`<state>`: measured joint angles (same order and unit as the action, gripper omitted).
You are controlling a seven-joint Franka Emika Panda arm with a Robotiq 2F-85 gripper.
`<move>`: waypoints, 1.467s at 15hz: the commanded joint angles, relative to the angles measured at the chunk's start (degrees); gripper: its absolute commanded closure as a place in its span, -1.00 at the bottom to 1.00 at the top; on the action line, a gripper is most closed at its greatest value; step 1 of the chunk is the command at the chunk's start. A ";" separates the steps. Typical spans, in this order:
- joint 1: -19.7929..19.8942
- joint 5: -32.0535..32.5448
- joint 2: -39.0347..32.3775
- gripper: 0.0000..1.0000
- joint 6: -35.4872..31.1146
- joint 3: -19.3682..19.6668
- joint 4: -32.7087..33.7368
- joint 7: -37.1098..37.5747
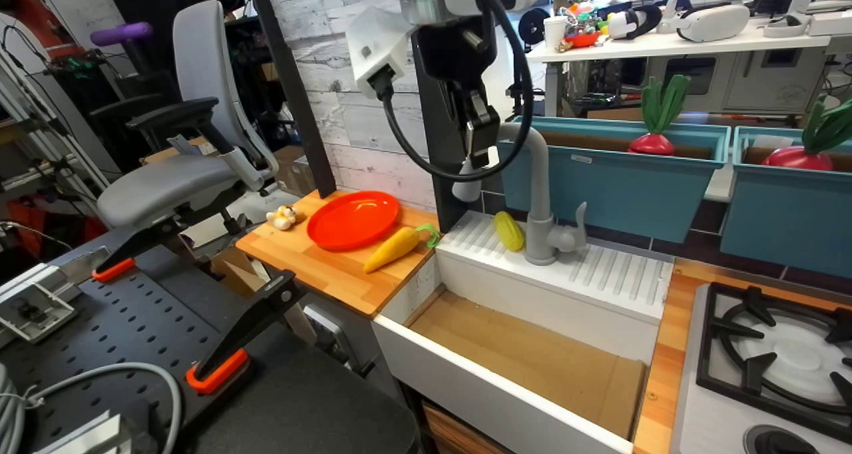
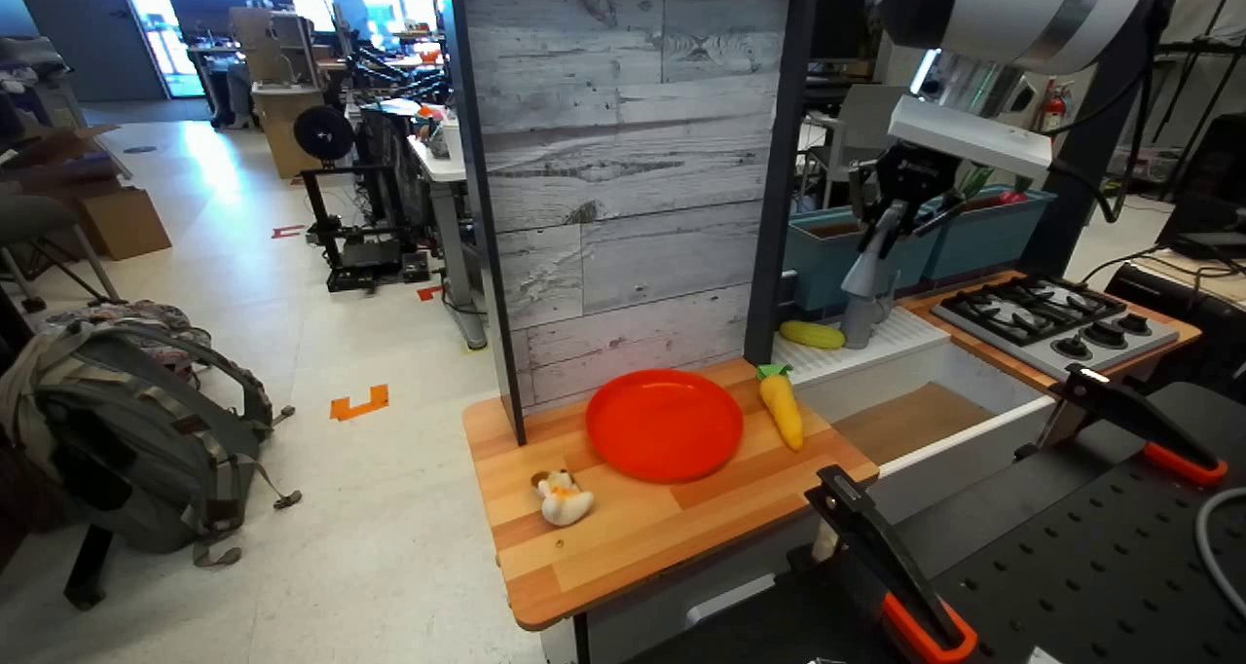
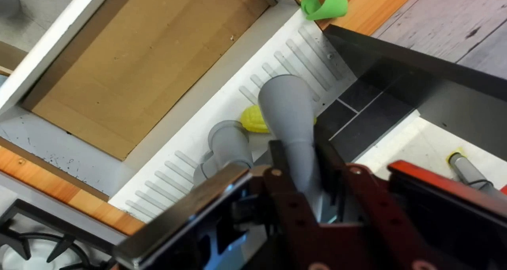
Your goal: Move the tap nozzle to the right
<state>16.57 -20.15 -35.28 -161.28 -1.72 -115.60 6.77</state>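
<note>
Tap nozzle [image 3: 288, 103], wrist view: a grey tube held between the two fingers [image 3: 278, 159] of the gripper [image 3: 302, 148], which are drawn in to the tube's width, one along each flank. Its wider free end points away from the gripper. In this line of sight it lies over the white ribbed ledge [image 3: 227, 107] of the sink [image 3: 44, 48] and masks part of a yellow toy vegetable [image 3: 254, 119]. The tap base [image 3: 230, 141] shows just beside it. A brown sheet [image 3: 130, 64] covers the sink floor.

In an exterior view, the tube rises upright from the base, arches over and ends on the side toward the red plate [image 1: 353, 218], its free end apart from the ledge. A black cable [image 1: 526, 94] loops in front of the arch; contact between them is not determinable. A short lever handle [image 1: 578, 226] projects from the base. The toy vegetable lies on the ledge, near the base. Teal planters [image 1: 599, 181] stand behind.

In an exterior view, the gripper hangs tilted below the arm [image 2: 1032, 2], and the nozzle slants down from it in front of the base. A toy carrot [image 2: 782, 409] lies on the wooden counter [image 2: 623, 557], near the plate and apart from it. A stove [image 2: 1046, 318] is set beyond the sink.
</note>
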 commanded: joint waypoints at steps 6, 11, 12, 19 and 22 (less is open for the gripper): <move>7.33 1.15 2.91 0.88 3.42 -1.34 -3.87 -15.61; 5.10 5.52 4.13 0.88 8.25 3.18 -2.31 -16.56; 4.81 6.51 4.32 0.88 9.52 3.92 -1.87 -16.51; 4.37 11.43 3.91 0.88 11.63 5.36 -0.17 -20.25; 4.97 11.34 4.18 -0.02 11.22 4.82 -0.36 -22.54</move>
<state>20.03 -11.73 -34.55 -152.48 -0.20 -113.76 -13.15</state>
